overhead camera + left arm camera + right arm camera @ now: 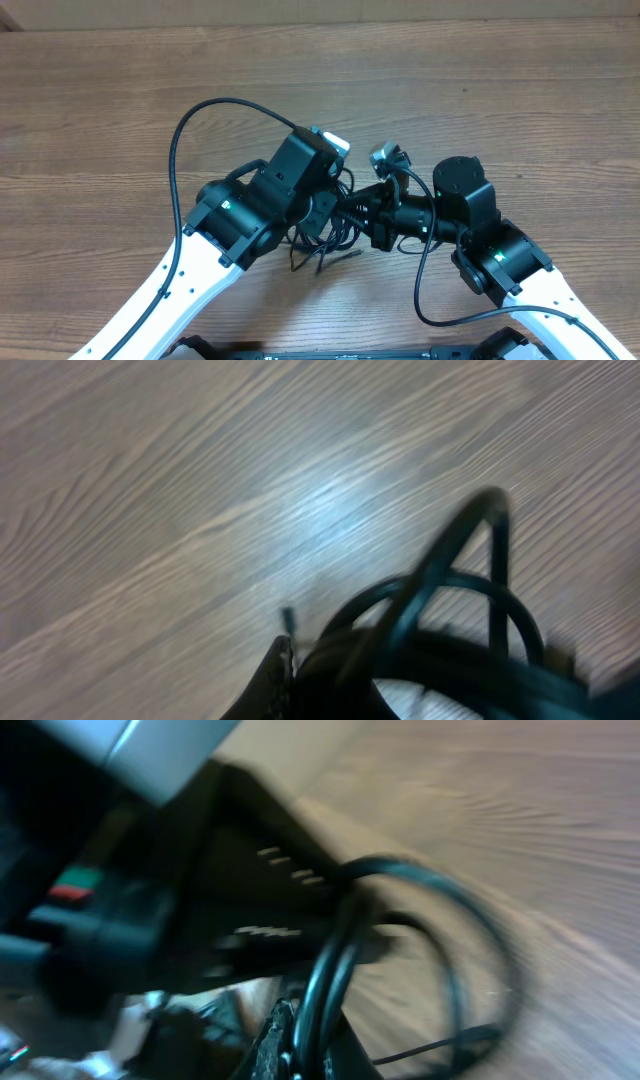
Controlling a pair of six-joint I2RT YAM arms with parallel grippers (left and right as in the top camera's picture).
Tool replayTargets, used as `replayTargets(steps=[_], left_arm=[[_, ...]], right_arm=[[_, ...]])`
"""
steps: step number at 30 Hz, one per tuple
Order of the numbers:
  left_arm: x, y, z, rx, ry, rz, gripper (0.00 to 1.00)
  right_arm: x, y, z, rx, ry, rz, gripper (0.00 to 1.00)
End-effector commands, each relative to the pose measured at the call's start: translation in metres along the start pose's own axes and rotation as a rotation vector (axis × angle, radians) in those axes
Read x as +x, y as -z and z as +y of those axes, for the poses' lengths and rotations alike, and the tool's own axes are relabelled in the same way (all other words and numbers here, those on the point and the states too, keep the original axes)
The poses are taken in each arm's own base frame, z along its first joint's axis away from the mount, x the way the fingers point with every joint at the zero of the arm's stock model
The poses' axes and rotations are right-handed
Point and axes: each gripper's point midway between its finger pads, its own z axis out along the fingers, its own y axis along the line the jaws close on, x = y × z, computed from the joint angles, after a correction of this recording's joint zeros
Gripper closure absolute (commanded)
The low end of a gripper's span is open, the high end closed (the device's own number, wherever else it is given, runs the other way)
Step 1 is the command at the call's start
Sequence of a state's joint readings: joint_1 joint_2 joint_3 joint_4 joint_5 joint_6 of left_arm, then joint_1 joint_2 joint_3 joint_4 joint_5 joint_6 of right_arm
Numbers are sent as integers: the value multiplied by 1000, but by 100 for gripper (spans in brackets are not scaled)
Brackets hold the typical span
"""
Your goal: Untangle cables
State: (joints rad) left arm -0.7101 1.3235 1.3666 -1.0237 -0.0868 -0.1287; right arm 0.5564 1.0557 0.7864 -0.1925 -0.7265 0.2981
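The cables point(335, 240) are a bundle of thin black cords held above the wooden table, between the two arms. A few loose ends trail toward the front. My left gripper point(322, 208) comes in from the left and my right gripper point(362, 215) from the right, and they nearly meet over the bundle. In the blurred left wrist view, cable loops point(455, 600) rise from the jaws point(297, 665), which look shut on the cords. In the right wrist view, two cable strands point(335, 960) run between the fingers point(318, 1042), which are shut on them. The left arm's body fills the upper left of that view.
The wooden table point(500, 90) spreads all round. Thicker black arm wires loop up at the left point(180, 140) and down at the right point(420, 290). A dark bar runs along the table's front edge point(330, 352).
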Motion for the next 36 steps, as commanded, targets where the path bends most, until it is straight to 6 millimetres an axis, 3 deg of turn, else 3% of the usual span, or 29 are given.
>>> replayTargets(steps=[1,6,9,16,19,23,27,31,34,36], left_arm=[[-24,4,-9,41,82,-95,96],[-24,-2,-10,45,185,-80,96],[-22,-8,-10,41,223,-61,96],[-23,2,-5,37,217,-81,96],[-20,12,-2,47,203,-90,95],[-9,23,-10,107,104,-66,96],[6,26,-25,192,22,-7,95],[14,26,-26,203,8,26,96],[14,26,-25,195,10,24,96],[13,25,-23,182,11,20,96]], right_arm=[[20,14,81,-409,53,141,96],[21,15,84,-431,60,150,96],[20,10,73,-368,43,139,96],[39,-1,2,32,-106,161,96],[45,3,-26,196,-160,159,87],[38,9,-53,355,-209,96,83],[21,12,-63,418,-189,19,71],[7,10,-59,393,-189,-39,46],[3,9,-58,387,-192,-55,34],[4,11,-60,401,-195,-54,11]])
